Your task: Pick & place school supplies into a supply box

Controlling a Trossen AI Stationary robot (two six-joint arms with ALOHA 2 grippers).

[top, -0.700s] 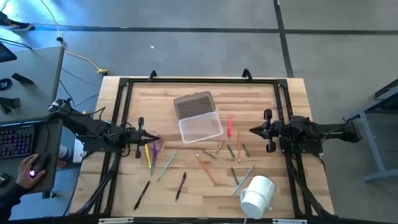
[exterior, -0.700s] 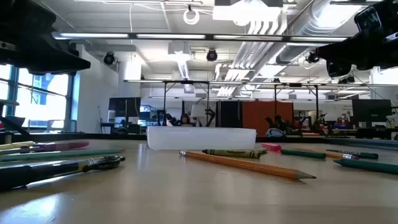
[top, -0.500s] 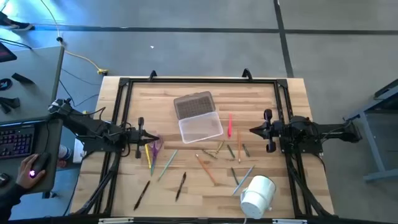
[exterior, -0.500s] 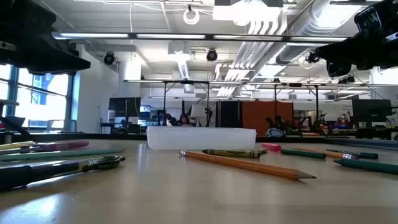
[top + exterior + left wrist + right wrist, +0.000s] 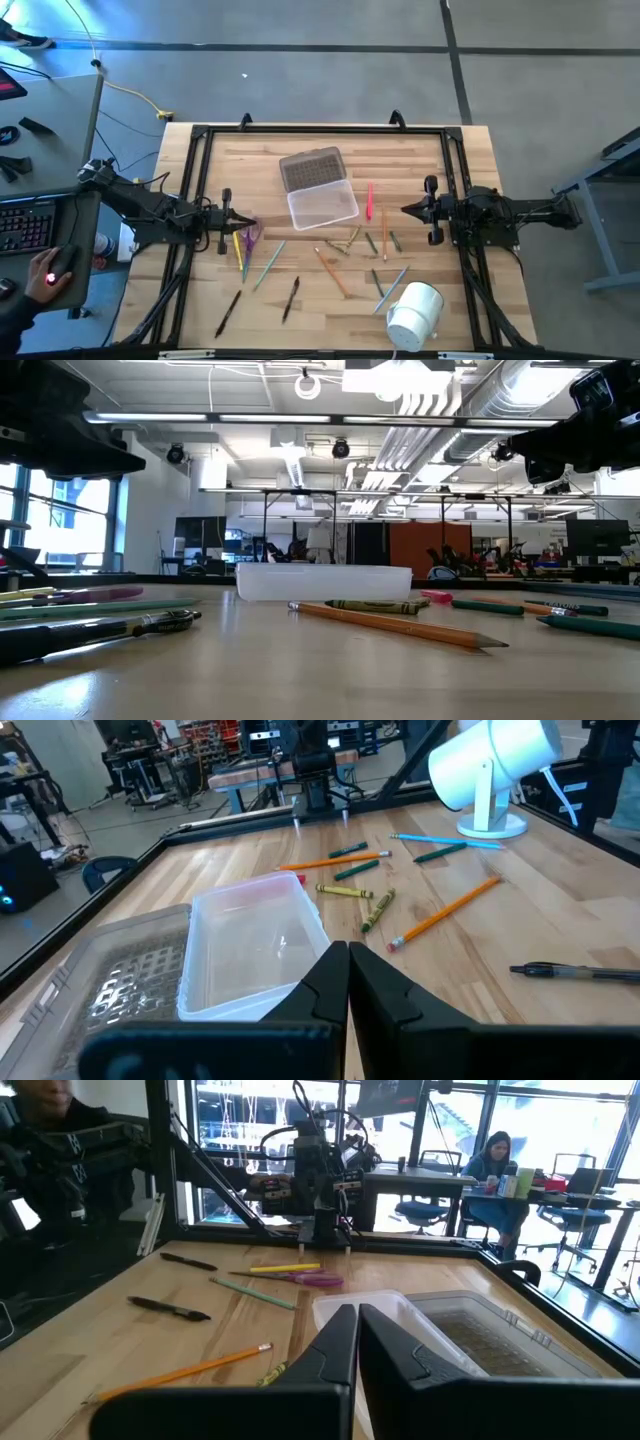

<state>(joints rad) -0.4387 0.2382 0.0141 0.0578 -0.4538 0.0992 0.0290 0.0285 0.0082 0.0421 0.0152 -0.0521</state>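
Note:
The clear supply box (image 5: 322,205) stands open at the table's middle, its greyish ribbed lid (image 5: 311,168) laid back toward the far edge. Pens, pencils and scissors lie flat around it: a yellow (image 5: 238,250) pencil and the purple (image 5: 252,237) scissors near my left gripper, black pens (image 5: 291,298) toward the near edge, an orange pencil (image 5: 332,272), a pink-red stick (image 5: 369,200), and green ones (image 5: 371,243). My left gripper (image 5: 250,222) hovers shut left of the box, seen also in its wrist view (image 5: 347,965). My right gripper (image 5: 405,209) hovers shut right of the box, fingers together (image 5: 358,1325).
A fat white cylindrical lamp-like device stands near the table's near right corner. A black frame rail (image 5: 320,130) runs around the tabletop. A desk with a keyboard and a person's hand on a mouse (image 5: 55,272) sits beyond the left edge. People sit in the room behind.

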